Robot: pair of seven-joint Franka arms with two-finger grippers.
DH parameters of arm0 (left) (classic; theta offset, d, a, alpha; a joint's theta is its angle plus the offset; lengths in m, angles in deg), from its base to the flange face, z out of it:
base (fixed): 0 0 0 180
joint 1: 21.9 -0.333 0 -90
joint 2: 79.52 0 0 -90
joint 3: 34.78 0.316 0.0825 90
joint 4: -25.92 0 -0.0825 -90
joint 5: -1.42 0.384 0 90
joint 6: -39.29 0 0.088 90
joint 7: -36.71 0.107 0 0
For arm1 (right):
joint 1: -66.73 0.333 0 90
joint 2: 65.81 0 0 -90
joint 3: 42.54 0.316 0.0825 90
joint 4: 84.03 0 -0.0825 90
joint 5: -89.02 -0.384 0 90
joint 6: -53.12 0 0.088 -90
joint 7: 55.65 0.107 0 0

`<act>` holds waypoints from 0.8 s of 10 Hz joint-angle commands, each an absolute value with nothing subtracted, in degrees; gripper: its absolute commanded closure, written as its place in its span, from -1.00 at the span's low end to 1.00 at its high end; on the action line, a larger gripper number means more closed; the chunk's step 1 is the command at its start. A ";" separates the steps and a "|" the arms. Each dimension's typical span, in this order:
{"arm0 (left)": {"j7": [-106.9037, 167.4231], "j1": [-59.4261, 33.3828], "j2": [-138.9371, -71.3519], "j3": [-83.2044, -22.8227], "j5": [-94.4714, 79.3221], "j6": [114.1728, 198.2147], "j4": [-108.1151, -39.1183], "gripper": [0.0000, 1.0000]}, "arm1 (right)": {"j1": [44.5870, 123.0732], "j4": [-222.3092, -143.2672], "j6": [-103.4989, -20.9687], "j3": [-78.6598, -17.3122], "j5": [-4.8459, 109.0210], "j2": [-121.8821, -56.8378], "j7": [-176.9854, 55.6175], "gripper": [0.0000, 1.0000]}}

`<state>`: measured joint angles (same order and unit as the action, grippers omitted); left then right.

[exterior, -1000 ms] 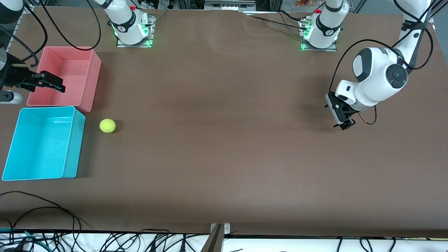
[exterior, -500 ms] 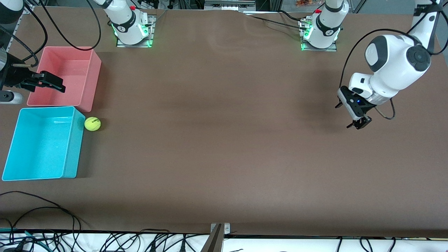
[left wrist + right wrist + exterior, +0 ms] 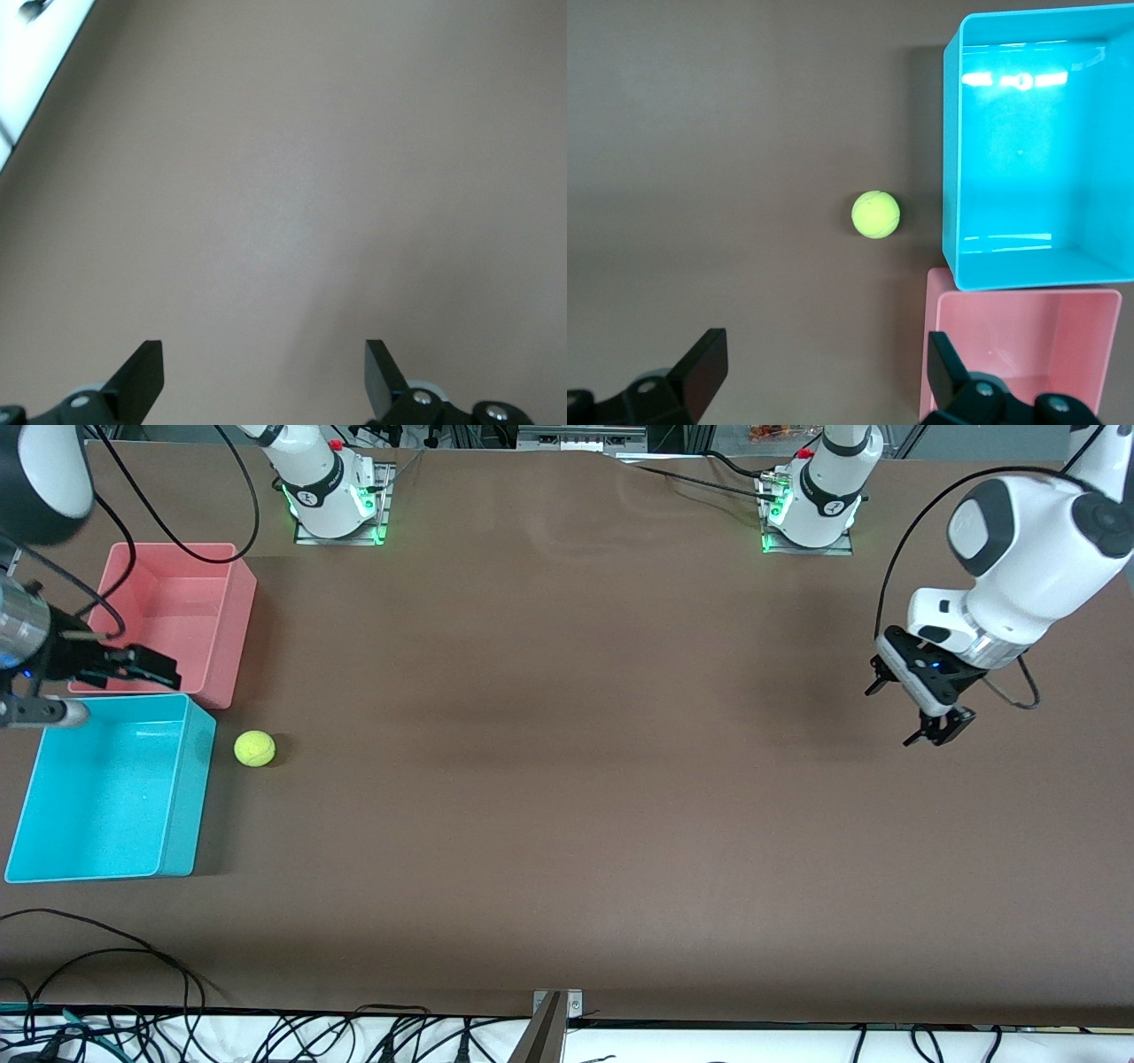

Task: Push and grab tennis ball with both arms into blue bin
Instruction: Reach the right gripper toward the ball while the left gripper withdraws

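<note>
The tennis ball point(image 3: 254, 748) lies on the brown table just beside the blue bin point(image 3: 106, 797), a small gap from the bin's wall on the side toward the left arm's end. In the right wrist view the ball point(image 3: 875, 214) sits next to the blue bin point(image 3: 1028, 159). My right gripper point(image 3: 166, 675) is open and empty, over the line where the pink bin meets the blue bin; its own view point(image 3: 824, 372) shows bare table between the fingers. My left gripper point(image 3: 895, 713) is open and empty above bare table at the left arm's end, and its own view point(image 3: 263, 381) shows table and a bright strip beyond its edge.
A pink bin point(image 3: 164, 611) stands against the blue bin, farther from the front camera; it also shows in the right wrist view point(image 3: 1019, 354). Cables point(image 3: 106, 957) lie along the table's near edge. Wide brown table stretches between the ball and the left gripper.
The ball rolled to the blue bin's wall, then came back a little. The left gripper drew away toward its end of the table. The right gripper shifted toward the blue bin.
</note>
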<state>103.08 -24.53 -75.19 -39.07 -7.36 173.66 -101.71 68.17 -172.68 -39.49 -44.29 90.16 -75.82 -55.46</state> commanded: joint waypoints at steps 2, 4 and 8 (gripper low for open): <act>76.76 -24.53 -72.05 -38.29 -5.97 154.83 -92.76 -1.00 | 67.87 -172.27 -48.52 -44.21 91.31 -86.60 -55.47 -1.00; 66.04 -24.27 -72.05 -38.55 -2.30 144.90 -85.91 -1.00 | 68.66 -172.36 -54.00 -44.12 91.83 -91.80 -54.69 -1.00; 57.11 -23.92 -72.14 -38.47 -0.26 130.03 -75.09 -1.00 | 68.67 -177.35 -62.10 -44.21 95.24 -97.28 -54.69 -1.00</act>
